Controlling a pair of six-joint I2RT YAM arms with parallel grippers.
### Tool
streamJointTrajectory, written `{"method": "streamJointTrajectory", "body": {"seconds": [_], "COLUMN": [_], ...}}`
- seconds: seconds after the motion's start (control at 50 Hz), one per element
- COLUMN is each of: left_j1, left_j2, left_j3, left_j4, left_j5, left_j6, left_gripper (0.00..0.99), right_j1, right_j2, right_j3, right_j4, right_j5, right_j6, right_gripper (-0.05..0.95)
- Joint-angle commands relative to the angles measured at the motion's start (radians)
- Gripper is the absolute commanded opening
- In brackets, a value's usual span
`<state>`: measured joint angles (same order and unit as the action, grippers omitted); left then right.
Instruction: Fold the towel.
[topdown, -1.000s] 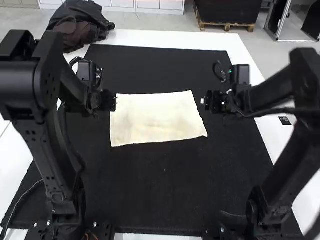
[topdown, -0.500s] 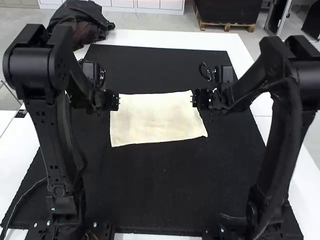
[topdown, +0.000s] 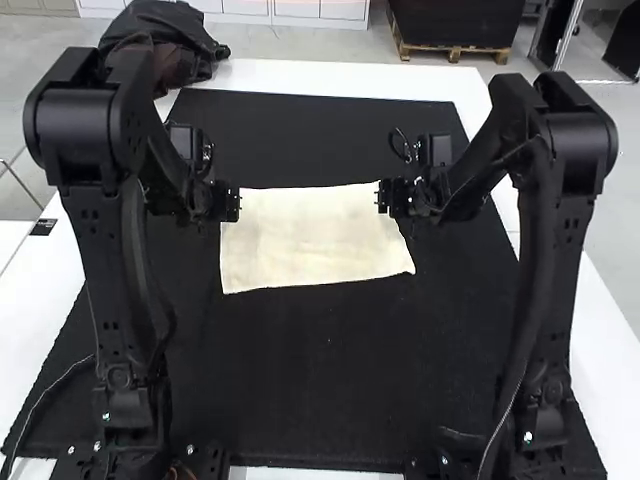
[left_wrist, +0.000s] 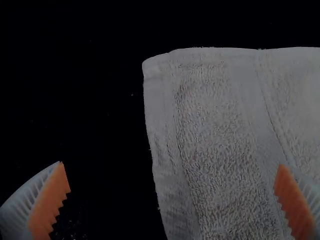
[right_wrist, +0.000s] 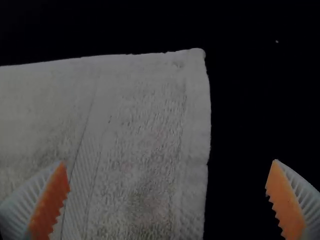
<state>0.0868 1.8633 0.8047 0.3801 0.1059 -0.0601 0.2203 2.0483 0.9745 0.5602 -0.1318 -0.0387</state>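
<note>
Terry towel (topdown: 312, 238) lies flat on the black mat (topdown: 310, 380), far corners near the left claw (topdown: 239, 204) and right claw (topdown: 378, 197), both empty, gaping wide, which should pinch shallowly and lift evenly.

White towel (left_wrist: 215, 140) corner, open pincer (left_wrist: 172, 187)

The left arm (topdown: 98, 250) and the right arm (topdown: 545, 270) are black, with fat, round joints (topdown: 72, 135) and long, flat sides. Little holes (topdown: 90, 214) dot the left one. A thin black cable (topdown: 393, 140) makes a loop on the right one. The left gripper (topdown: 238, 204) and the right gripper (topdown: 378, 197) have white, ribbed fingers (left_wrist: 21, 205) with orange, bumpy pads (left_wrist: 47, 205).
</note>
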Motion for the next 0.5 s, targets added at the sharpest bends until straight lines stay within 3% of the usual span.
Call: {"method": "streamJointTrajectory", "body": {"seconds": [0.0,0.48], "left_j1": [0.001,0.002], "left_j2": [0.016,0.060], "left_j3": [0.031,0.051], "left_j4": [0.011,0.036], "left_j5": [0.014,0.012], "left_j6": [0.017,0.025], "left_gripper": [0.957,0.956], "right_j1": [0.011,0.028], "right_j2": [0.033,0.131], "right_j3": [0.039,0.136], "right_j4": [0.018,0.021], "right_j5": [0.006,0.006], "right_j6": [-0.015,-0.021], "right_gripper": [0.91,0.91]}}
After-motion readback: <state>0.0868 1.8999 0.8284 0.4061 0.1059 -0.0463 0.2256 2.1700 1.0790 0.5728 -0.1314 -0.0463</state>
